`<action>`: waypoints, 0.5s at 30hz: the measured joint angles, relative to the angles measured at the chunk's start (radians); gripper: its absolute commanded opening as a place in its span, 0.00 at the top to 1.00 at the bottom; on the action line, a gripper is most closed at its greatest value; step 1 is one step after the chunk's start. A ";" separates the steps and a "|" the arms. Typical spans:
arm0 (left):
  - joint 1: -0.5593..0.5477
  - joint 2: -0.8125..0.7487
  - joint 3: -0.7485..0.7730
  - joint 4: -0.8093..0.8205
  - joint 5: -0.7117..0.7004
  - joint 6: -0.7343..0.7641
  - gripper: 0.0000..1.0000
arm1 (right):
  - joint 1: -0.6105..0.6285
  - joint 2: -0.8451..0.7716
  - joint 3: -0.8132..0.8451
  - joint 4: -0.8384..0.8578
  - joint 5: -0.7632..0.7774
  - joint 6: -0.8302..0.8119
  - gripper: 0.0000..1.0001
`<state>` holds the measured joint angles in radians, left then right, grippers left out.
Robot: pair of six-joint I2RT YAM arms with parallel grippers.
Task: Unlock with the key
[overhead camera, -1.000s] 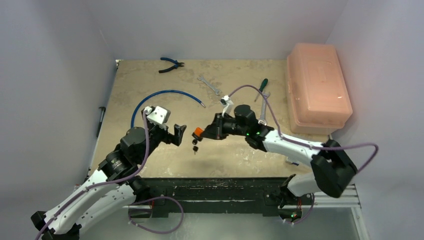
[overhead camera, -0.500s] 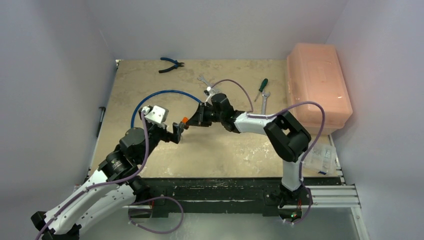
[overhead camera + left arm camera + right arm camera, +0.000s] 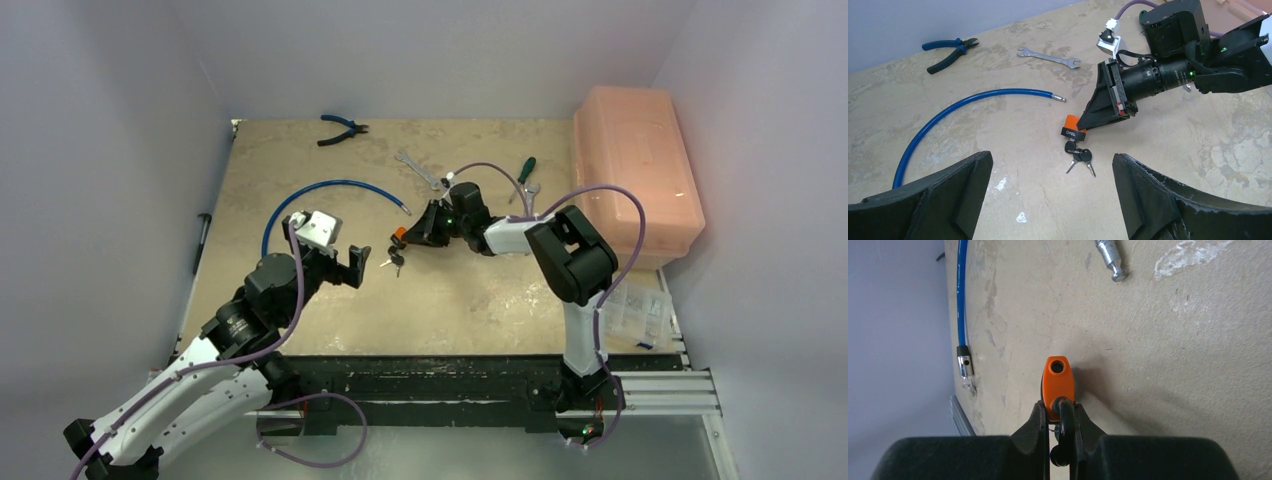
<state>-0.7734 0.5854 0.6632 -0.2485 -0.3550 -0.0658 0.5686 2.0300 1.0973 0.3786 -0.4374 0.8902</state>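
Over the tan table (image 3: 470, 300), our right gripper (image 3: 1058, 412) pinches the orange lock (image 3: 1058, 380) (keys (image 3: 1079, 156) lying on the tabletop); our left gripper (image 3: 1050, 165), spread wide, should stay still while the right one lets go.

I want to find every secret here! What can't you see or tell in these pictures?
- Right wrist view: the keys are hidden behind the right gripper, which is shut on the orange lock; only a black loop shows.
- Left wrist view: the keys are too small to tell their teeth. One end of the blue cable is hidden behind a finger of the left gripper.
- Top view: the lid of the pink box hides what is inside.
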 measured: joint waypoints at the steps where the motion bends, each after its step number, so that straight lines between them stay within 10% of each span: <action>1: 0.000 0.000 0.000 0.000 0.000 0.000 0.02 | 0.000 0.001 -0.001 0.002 -0.001 0.000 1.00; 8: 0.000 0.000 -0.002 0.000 0.000 0.000 0.02 | -0.012 0.011 -0.001 0.013 -0.019 0.000 0.39; 15: 0.000 0.000 -0.004 0.000 0.000 0.000 0.02 | -0.063 0.010 0.013 0.000 -0.037 -0.032 0.17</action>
<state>-0.7734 0.5850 0.6594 -0.2485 -0.3550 -0.0662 0.5060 2.0403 1.1107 0.3790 -0.4740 0.8585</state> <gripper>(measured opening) 0.979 0.765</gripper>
